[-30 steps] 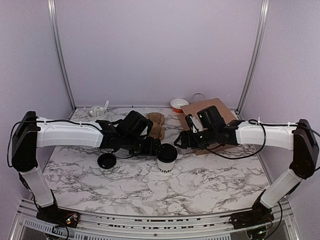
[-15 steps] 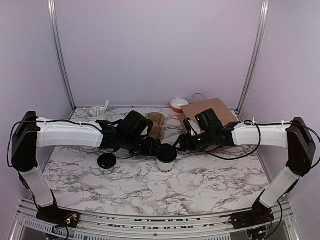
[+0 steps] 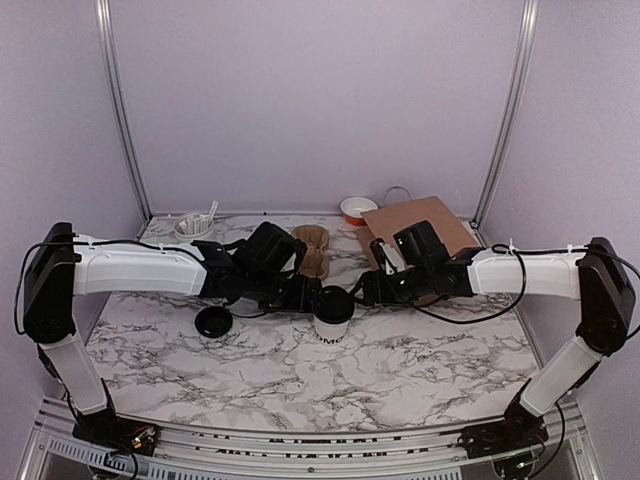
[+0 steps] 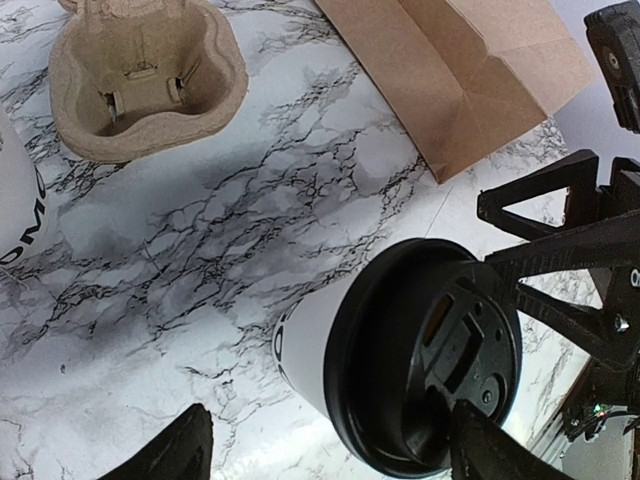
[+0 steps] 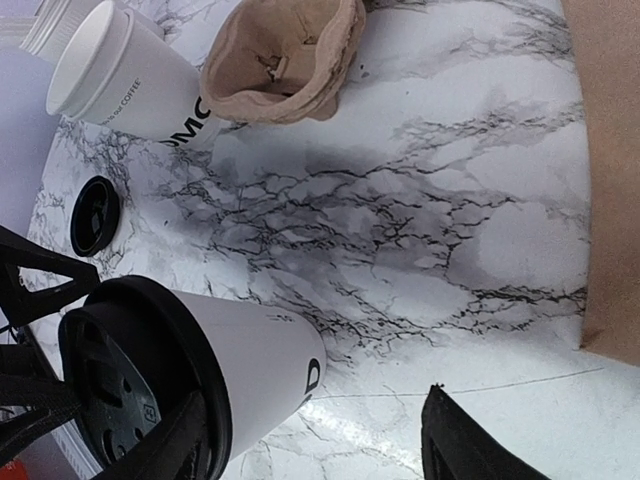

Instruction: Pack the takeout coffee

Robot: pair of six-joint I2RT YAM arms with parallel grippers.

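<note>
On the marbled table (image 3: 420, 370) we see the coffee (image 3: 333, 312) upright at centre — our left tool (image 4: 330, 450) spread wide about its lid (image 4: 430, 370), our right tool (image 5: 315, 445) wide too, close beside it.

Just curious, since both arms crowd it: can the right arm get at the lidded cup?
Likely yes. The right gripper is open right beside the cup, nothing between them; the left gripper, open around it, may crowd the grip.

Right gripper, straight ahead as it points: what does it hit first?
The takeout coffee, most likely. It stands just ahead of the open right gripper, off-centre toward one finger; depth is hard to judge.
</note>
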